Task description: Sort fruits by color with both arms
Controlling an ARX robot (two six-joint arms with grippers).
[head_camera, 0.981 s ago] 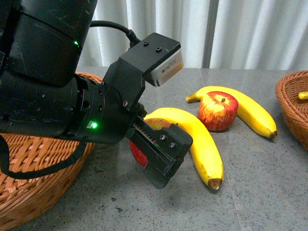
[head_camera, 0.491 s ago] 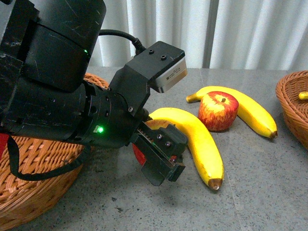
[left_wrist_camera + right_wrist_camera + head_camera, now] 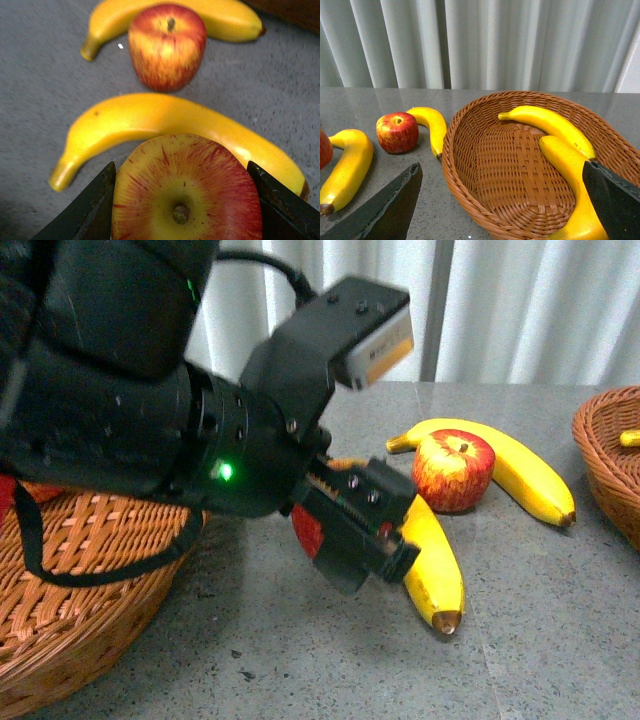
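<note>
My left gripper (image 3: 355, 535) is shut on a red apple (image 3: 307, 530), held just above the grey table beside a yellow banana (image 3: 432, 565). In the left wrist view this apple (image 3: 187, 190) fills the space between both black fingers (image 3: 97, 205), stem end facing the camera. Beyond it lie the near banana (image 3: 165, 120), a second red apple (image 3: 167, 45) and another banana (image 3: 220, 15). My right gripper (image 3: 500, 210) hangs open over a wicker basket (image 3: 452, 150) holding two bananas (image 3: 550, 122).
A large wicker basket (image 3: 90, 580) sits at the left under my left arm. The right basket (image 3: 610, 455) stands at the table's right edge. White curtains hang behind the table. The second apple (image 3: 453, 470) rests against the far banana (image 3: 525, 475).
My left arm has lifted and shifted slightly right, carrying the red apple up off the table. The other fruits have not moved.
</note>
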